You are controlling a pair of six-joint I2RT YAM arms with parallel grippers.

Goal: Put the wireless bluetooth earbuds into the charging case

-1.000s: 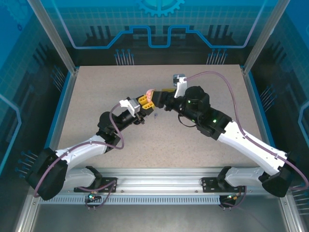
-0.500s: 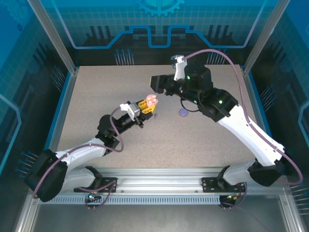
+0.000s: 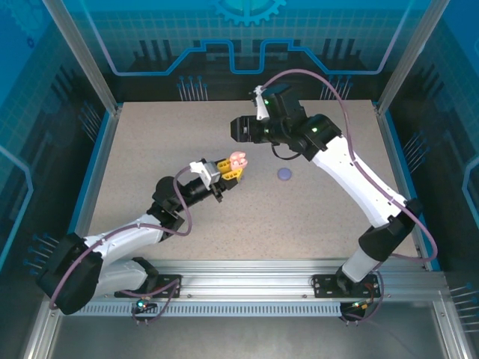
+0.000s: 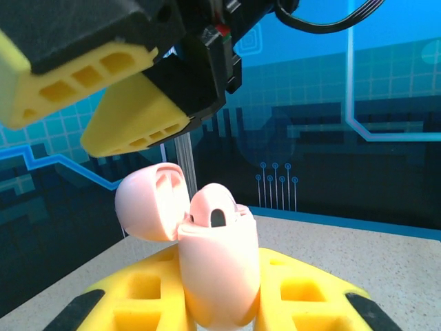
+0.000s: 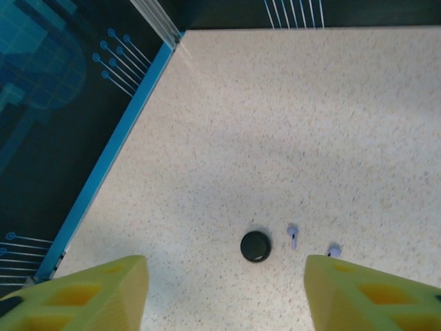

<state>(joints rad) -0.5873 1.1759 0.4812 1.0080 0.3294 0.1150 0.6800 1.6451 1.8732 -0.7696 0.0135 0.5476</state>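
1. Pink case point(image 4: 219, 276) upright, clamped btwn L gripper's point(image 4: 220, 307) yellow fingers point(image 4: 138, 296) at bottom.
2. Lid point(image 4: 148, 200) open, swung back to left.
3. Inside: rounded pink part w/ dark slot; can't tell if it's a bud.
4. R gripper point(image 4: 103, 100) above, upper left, clear of case.
5. Speckled table point(image 4: 386, 255) behind; blue wall point(image 4: 386, 103) beyond.

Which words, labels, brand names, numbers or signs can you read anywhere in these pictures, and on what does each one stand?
No readable text anywhere.
Pink charging case: no lettering visible.
Back wall: a gear emblem and circuit-style lines, no words.
Black case and lavender earbuds: too small to show any marking.
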